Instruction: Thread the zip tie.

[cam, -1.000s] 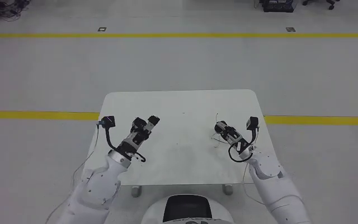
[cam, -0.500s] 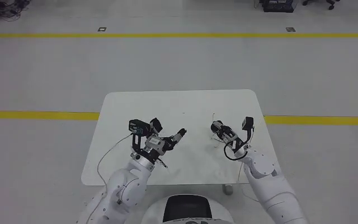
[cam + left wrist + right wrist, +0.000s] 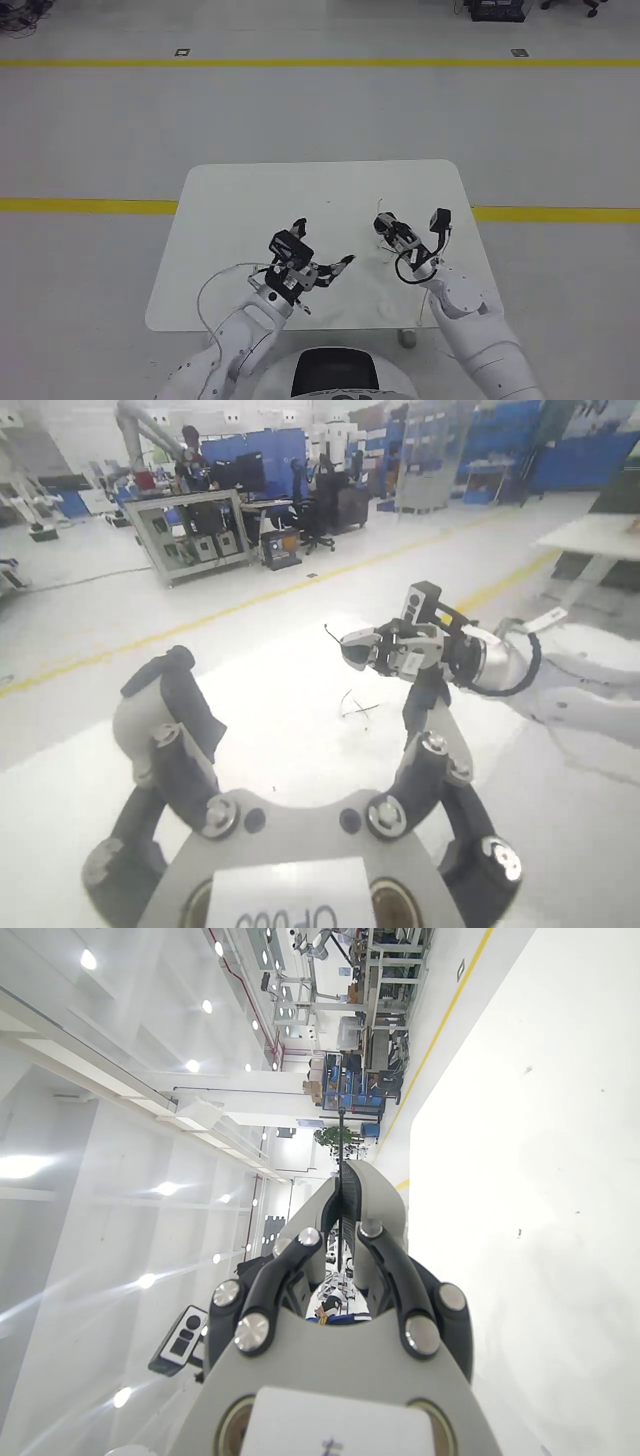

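Between the pressed-together fingers of the right gripper (image 3: 345,1173) sits the zip tie (image 3: 341,1138), a thin black strip pinched flat, its end poking past the tips; it is held above the right half of the white table (image 3: 250,200); a few thin dark strands (image 3: 357,707) lie on the surface below it; the left gripper (image 3: 295,685) hovers over the front middle, facing the right one, fingers spread wide.

Left claw (image 3: 295,685) wide apart, right claw (image 3: 345,1178) pinched tight.
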Controlling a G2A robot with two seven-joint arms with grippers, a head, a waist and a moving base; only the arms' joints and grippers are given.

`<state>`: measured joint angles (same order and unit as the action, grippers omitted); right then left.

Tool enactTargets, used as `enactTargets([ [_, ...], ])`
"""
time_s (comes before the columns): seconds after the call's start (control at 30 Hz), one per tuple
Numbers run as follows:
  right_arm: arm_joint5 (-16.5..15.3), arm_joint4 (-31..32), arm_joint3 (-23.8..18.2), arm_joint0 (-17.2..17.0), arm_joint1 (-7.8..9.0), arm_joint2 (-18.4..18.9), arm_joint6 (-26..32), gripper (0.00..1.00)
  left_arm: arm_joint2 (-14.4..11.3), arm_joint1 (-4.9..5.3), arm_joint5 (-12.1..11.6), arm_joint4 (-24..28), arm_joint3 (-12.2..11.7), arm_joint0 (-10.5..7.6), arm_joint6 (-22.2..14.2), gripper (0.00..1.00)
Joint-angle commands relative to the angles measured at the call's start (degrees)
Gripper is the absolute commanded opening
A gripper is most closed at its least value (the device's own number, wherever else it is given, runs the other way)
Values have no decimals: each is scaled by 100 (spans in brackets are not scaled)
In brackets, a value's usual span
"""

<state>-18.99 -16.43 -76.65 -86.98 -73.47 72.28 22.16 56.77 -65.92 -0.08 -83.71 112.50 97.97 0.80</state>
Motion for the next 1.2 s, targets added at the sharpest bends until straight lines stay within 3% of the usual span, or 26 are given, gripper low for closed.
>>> enactTargets([
  [0.0,-9,-56,54,34,-12,-35,-11,0,-171,0,-107,-457,-98,-66,117,100],
  [0.07,21,-61,123,92,-16,-53,41,0,-260,1,-259,-533,-162,-105,282,100],
  [0.43,0,-107,83,89,-31,-73,-73,0,-254,5,-193,-625,-234,-174,319,100],
  [0.53,-49,-188,1,71,-71,-132,-294,0,-417,61,-18,-625,-493,-392,618,100],
  [0.63,-49,-289,-96,40,-111,-138,-361,0,-783,196,400,-625,-799,-767,877,100],
  [0.73,-49,-287,-207,4,-157,-142,-436,0,-1331,357,910,-625,-1080,-1196,1090,100],
  [0.8,-49,-220,-291,-19,-191,-154,-458,0,-1784,481,1336,-625,-1334,-1582,1182,100],
  [0.93,-49,-84,-379,-46,-262,-203,-473,0,-2617,635,1956,-625,-1599,-2184,1328,100],
  [1.17,-49,-55,-389,-46,-272,-199,-488,0,-2644,642,1956,-625,-1607,-2215,1330,100],
])
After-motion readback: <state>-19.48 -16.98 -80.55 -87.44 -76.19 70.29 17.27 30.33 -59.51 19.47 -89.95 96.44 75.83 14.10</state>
